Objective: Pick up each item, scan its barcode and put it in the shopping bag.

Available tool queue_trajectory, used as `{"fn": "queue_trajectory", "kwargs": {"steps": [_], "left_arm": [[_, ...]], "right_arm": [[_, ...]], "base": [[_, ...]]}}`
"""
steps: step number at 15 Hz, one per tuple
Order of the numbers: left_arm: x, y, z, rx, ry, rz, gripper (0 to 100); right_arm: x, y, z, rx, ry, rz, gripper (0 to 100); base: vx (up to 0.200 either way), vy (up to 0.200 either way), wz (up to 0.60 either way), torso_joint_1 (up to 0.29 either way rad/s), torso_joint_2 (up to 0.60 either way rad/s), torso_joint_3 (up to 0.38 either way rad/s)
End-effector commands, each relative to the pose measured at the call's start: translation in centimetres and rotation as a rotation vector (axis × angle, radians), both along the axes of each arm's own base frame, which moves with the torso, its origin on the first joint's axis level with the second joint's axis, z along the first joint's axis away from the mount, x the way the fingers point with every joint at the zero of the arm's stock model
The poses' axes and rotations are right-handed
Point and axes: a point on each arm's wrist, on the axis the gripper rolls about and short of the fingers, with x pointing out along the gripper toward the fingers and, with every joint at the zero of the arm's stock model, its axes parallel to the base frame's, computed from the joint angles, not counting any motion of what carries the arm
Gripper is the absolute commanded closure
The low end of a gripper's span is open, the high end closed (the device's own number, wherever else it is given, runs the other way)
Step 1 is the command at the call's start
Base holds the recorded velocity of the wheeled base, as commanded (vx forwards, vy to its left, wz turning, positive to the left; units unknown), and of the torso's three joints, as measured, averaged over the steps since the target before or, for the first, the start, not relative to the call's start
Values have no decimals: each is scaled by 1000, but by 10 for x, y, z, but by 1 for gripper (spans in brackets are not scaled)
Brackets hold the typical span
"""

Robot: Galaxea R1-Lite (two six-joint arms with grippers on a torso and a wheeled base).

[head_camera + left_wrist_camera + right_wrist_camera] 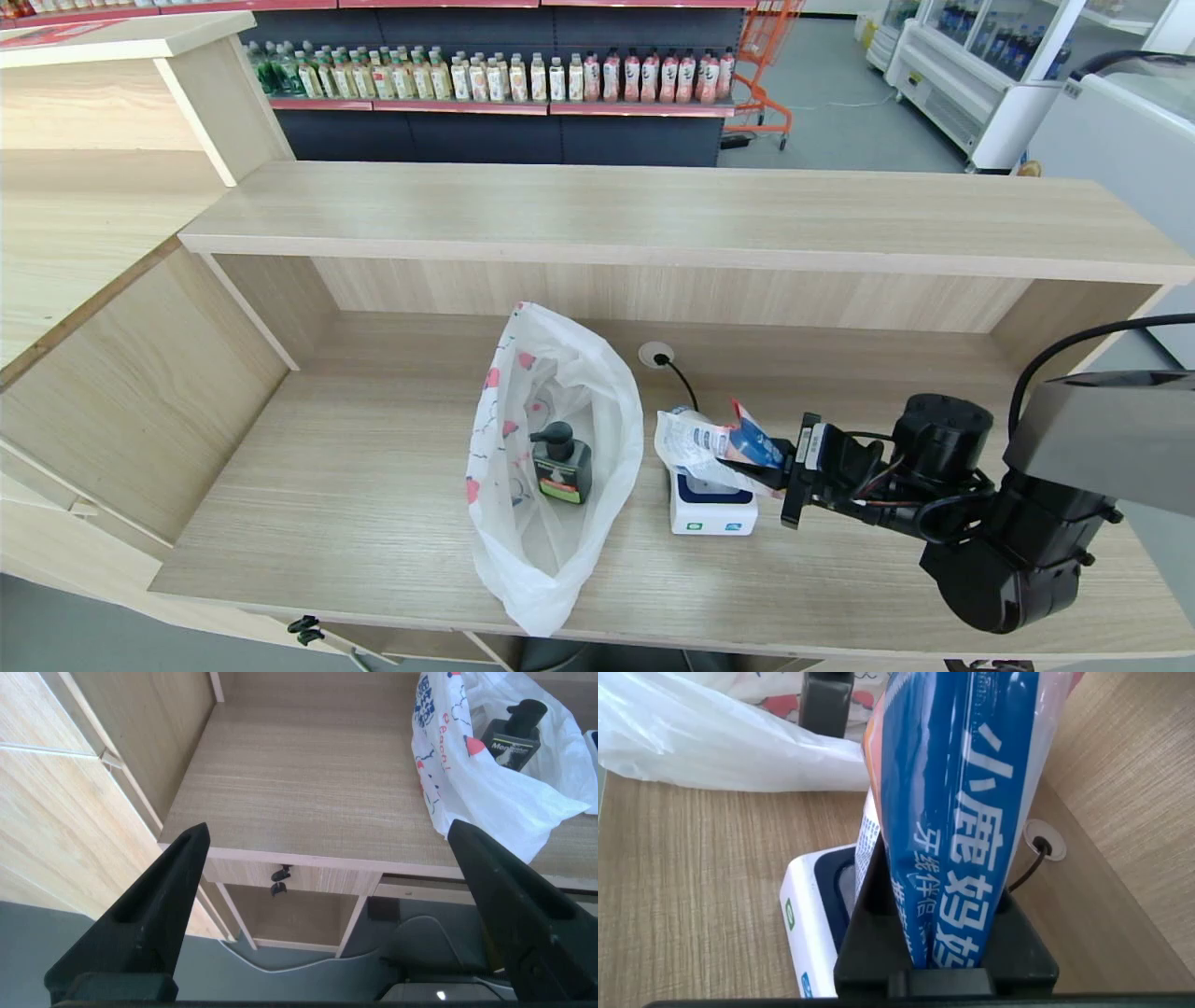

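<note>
1. Packet (pixel 708 439), printed blue and white, is gripped at one end between the fingers of the right gripper (pixel 770 464), which are closed tight on it.
2. From the right wrist view the packet (pixel 971 812) is seen face-on, running out from the right gripper (pixel 938 929) toward the shopping bag (pixel 710 747).
3. The packet is held above the barcode scanner (pixel 714 509), a white box with a dark top window (pixel 842 882); whether the 2 are touching cannot be told.
4. The scanner is placed on the wooden counter (pixel 327 504), just beside the shopping bag (pixel 495 523), on the robot's right of it.
5. The bag is laid open on the counter, and 1 dark pump bottle (pixel 562 462) is seen inside it.
6. A black cable (pixel 683 383) is led from a round port (pixel 655 355) in the counter toward the scanner.
7. The left gripper (pixel 327 835) is held off the counter's front edge (pixel 308 863), well apart from the bag (pixel 486 793), with its 2 fingers spread wide and nothing between them.
</note>
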Motion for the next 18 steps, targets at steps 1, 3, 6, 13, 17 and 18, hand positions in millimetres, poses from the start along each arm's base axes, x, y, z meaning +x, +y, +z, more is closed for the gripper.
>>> {"fn": "queue_trajectory", "kwargs": {"steps": [1,3,6,13,17,18], "left_arm": [[0,0,0,0,0,1,0],[0,0,0,0,0,1,0],[0,0,0,0,0,1,0],[0,0,0,0,0,1,0],[0,0,0,2,0,1,0],[0,0,0,3,0,1,0]], "right_arm": [[2,-1,0,-1,-10,-2,100],[2,-1,0,-1,-10,-4,100],[-1,-2,11,20,-13,-7,100],[-80,-19,151,404,427,-432,100],[-96,-18,201,543,706,-573,100],[-96,-18,202,552,714,-574,100]], "base": [[0,0,0,0,0,0],[0,0,0,0,0,0],[0,0,0,0,0,0],[0,0,0,0,0,0],[0,0,0,0,0,0],[0,0,0,0,0,0]]}}
